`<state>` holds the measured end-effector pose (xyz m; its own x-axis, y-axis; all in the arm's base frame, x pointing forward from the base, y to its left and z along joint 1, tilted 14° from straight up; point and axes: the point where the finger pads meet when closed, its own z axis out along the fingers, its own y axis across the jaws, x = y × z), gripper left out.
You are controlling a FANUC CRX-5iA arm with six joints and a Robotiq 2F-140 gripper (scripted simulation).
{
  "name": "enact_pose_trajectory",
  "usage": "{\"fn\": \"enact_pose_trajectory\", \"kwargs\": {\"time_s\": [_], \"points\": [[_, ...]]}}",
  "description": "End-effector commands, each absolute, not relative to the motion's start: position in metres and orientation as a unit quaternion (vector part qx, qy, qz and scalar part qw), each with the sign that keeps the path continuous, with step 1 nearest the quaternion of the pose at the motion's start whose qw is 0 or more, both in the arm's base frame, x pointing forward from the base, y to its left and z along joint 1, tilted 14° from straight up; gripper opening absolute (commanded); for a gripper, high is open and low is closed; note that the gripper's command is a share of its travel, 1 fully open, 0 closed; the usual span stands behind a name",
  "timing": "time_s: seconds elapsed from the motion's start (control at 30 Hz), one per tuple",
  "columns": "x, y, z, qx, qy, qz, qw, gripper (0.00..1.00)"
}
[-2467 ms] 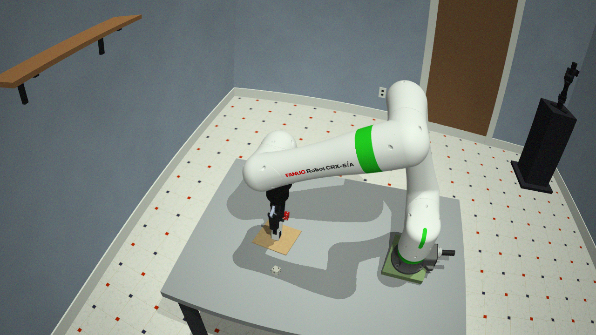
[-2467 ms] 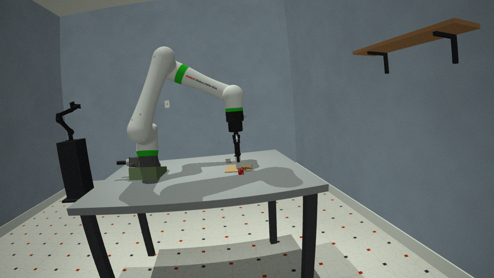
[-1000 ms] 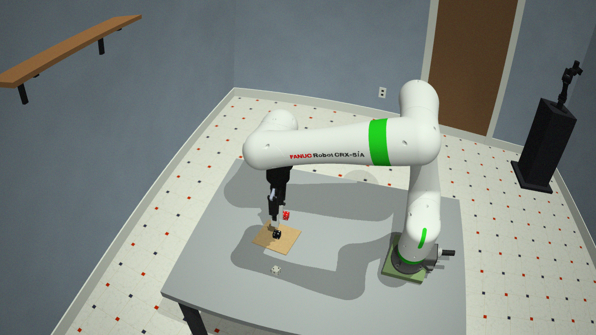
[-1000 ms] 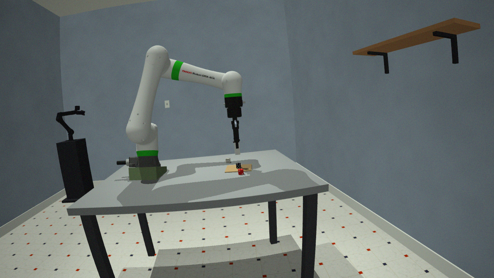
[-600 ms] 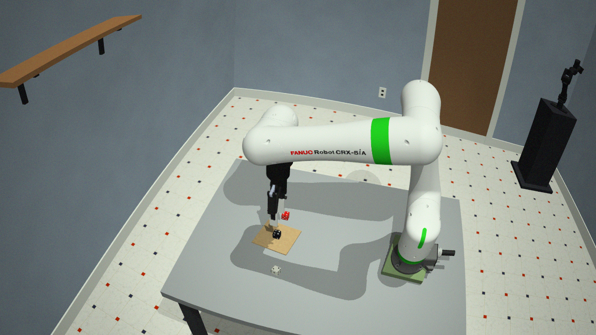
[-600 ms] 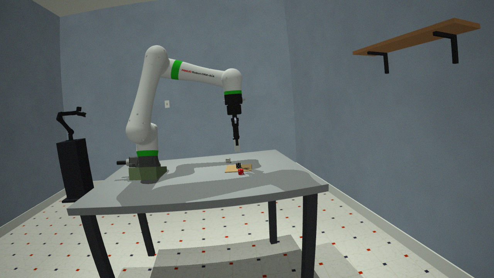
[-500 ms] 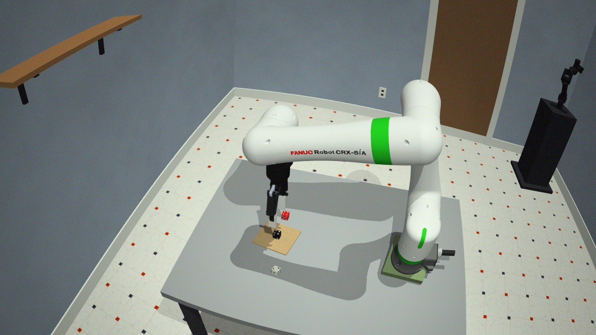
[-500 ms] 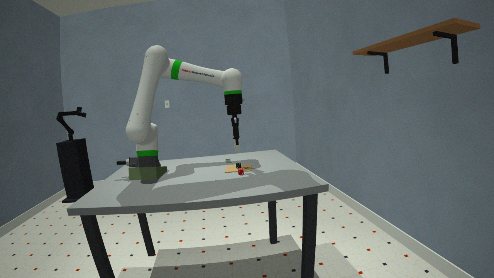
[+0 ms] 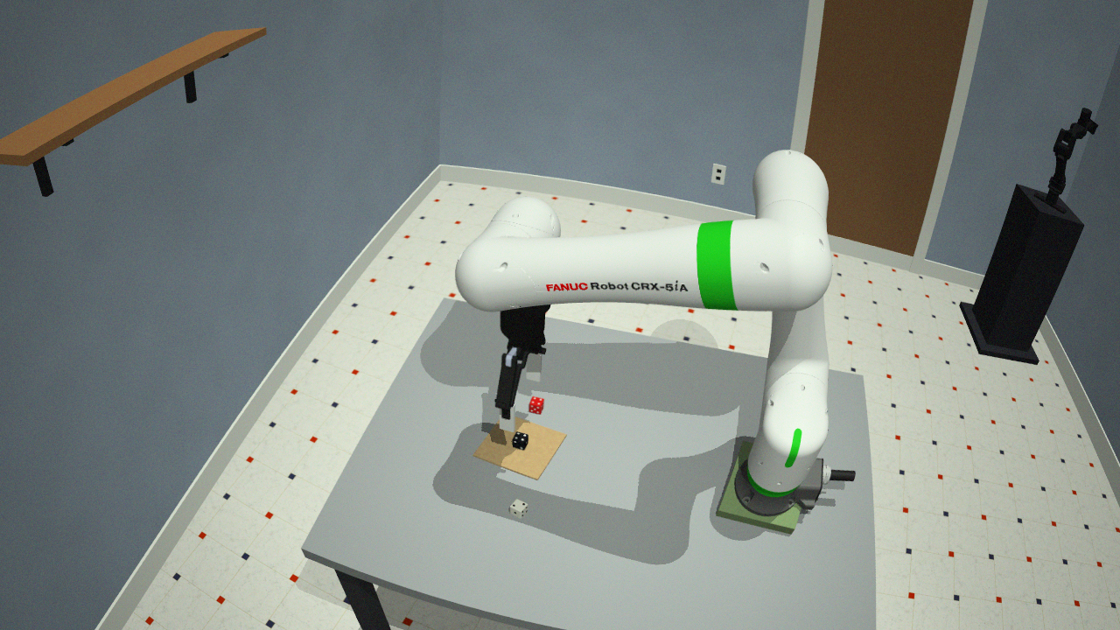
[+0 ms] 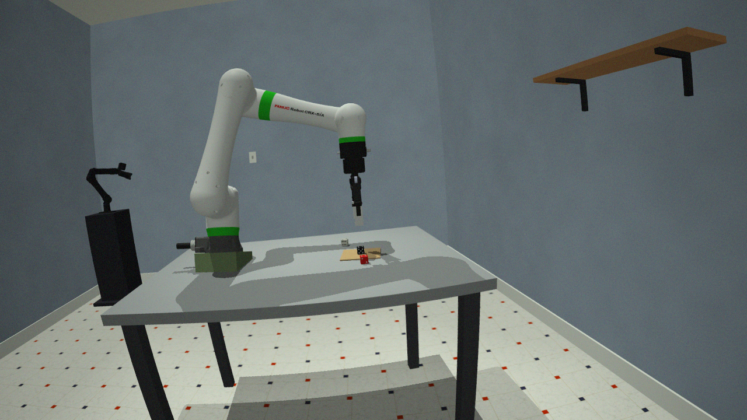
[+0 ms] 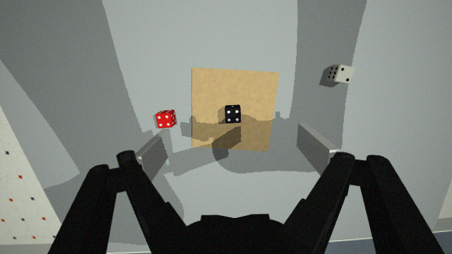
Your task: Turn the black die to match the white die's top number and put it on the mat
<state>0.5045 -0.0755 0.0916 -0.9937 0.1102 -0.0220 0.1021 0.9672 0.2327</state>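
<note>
The black die rests flat, fully on the tan mat. Its underside and some side faces are hidden; in the exterior view its pips are too small to count reliably. The wrist view shows four pips on its upper face and a thin strip of an adjoining face. The die is a cube, with no long axis; its edges run roughly in line with the mat edges.

The gripper is above the table, fingers spread wide, nothing between them. The fingers overlap in the exterior view.

The white die lies off the mat, two pips on top and six on one side; the top numbers therefore differ. The red die is off the opposite side, hiding part of the mat edge in the exterior view.
</note>
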Motion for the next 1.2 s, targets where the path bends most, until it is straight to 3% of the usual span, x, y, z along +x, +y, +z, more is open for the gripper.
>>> {"fn": "enact_pose_trajectory", "kwargs": {"time_s": [0.0, 1.17], "points": [[0.5047, -0.0756, 0.0917, 0.046, 0.992, 0.116, 0.019, 1.00], [0.5047, -0.0738, 0.0868, -0.467, 0.876, 0.090, 0.075, 1.00]]}}
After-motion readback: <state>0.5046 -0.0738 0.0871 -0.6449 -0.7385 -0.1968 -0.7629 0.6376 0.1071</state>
